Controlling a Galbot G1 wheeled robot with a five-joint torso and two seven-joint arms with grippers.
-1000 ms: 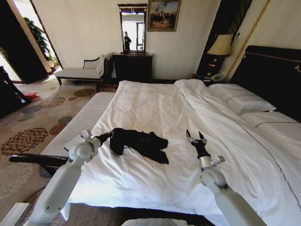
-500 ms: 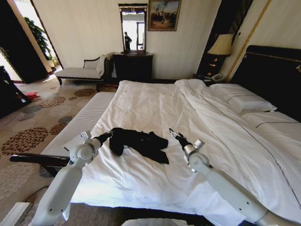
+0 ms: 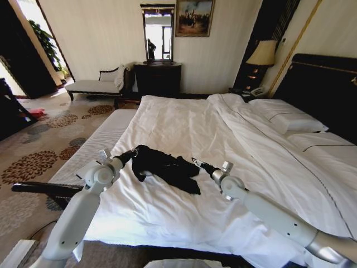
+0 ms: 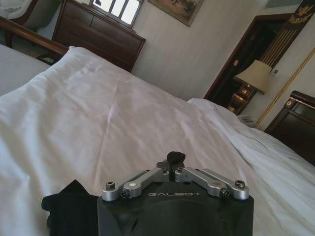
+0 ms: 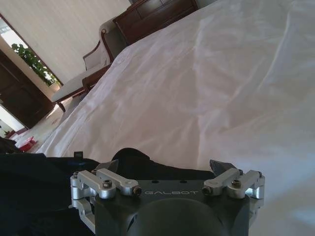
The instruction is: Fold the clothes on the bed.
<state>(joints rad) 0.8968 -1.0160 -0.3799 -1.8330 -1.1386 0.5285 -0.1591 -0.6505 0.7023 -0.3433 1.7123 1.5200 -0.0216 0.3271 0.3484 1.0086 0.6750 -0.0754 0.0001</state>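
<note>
The clothes, a crumpled black T-shirt [image 3: 167, 167], lie on the white bed [image 3: 184, 123] near its foot edge. My left gripper [image 3: 133, 153] is shut on the shirt's left end; in the left wrist view its fingertips [image 4: 175, 158] meet, with black fabric [image 4: 69, 209] beside the gripper's body. My right gripper [image 3: 196, 162] is low over the sheet at the shirt's right edge. In the right wrist view it [image 5: 166, 167] stands open, with the black cloth [image 5: 130, 156] under its spread fingers [image 5: 110, 165].
A white-cushioned bench [image 3: 95, 145] runs along the bed's left side above patterned carpet. Pillows [image 3: 287, 117] and a dark headboard [image 3: 329, 89] are at the right. A chaise longue [image 3: 92, 85], a dark dresser [image 3: 158, 78] and a lamp [image 3: 261, 54] stand by the far wall.
My right arm has swung left and down, bringing its gripper from open sheet to the shirt's right edge. The left gripper has shifted slightly with the shirt's end.
</note>
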